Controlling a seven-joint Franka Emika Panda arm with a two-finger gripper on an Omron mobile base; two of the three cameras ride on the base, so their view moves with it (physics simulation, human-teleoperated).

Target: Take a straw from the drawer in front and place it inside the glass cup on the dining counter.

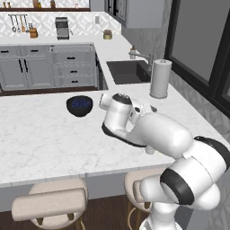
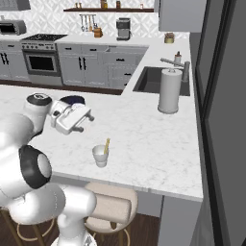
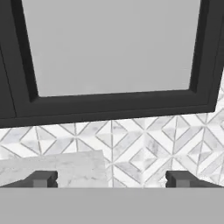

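Observation:
The glass cup stands on the dining counter near its front edge. A yellowish straw leans inside it, sticking out over the rim. My gripper hovers above and to the left of the cup, pointing sideways towards the window wall, with nothing in it. In the hand view the two fingertips stand far apart, and the gripper is open. The drawer is out of view.
A dark blue bowl sits on the counter left of the arm. A paper towel roll stands by the sink. Stools are tucked under the counter's front edge. A black-framed window is ahead of the hand.

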